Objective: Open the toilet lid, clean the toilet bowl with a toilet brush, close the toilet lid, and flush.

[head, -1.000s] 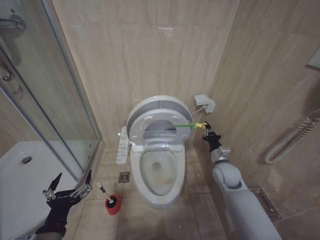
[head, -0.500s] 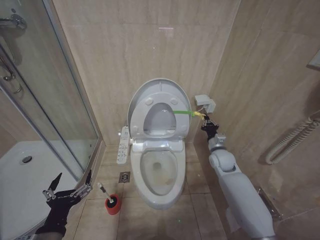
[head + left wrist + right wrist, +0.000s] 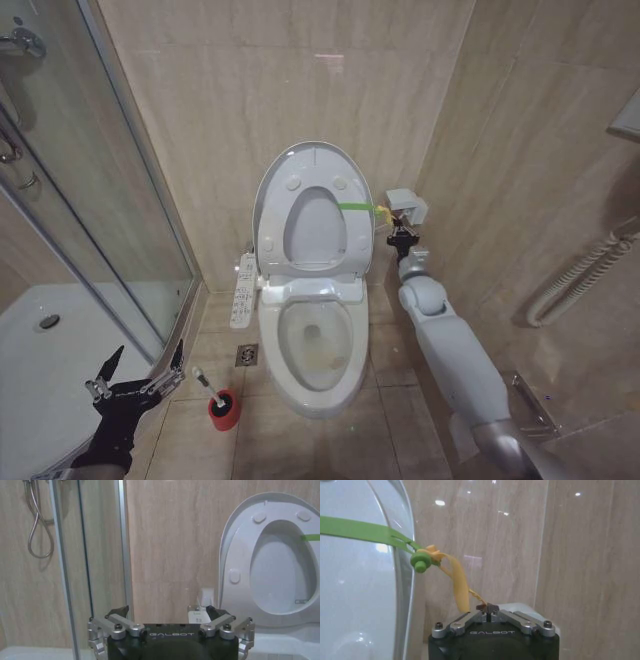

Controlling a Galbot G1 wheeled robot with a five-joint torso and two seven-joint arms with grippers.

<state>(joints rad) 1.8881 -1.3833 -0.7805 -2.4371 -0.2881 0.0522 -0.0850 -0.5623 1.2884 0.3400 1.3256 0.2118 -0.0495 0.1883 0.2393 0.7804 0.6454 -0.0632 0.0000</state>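
We see the toilet lid standing upright against the back wall, above the open toilet bowl. Beside the lid's edge, the right gripper has its jaws pinched shut on a yellow strap tied to the green band on the lid. To finish this step well, we judge the lid should lean fully back before the strap is let go, so it cannot fall forward. The left gripper hangs on the far side of the bowl from the lid's strap, jaws spread wide and empty, near the toilet brush in its red holder. The brush's bristle head is hidden in the holder.
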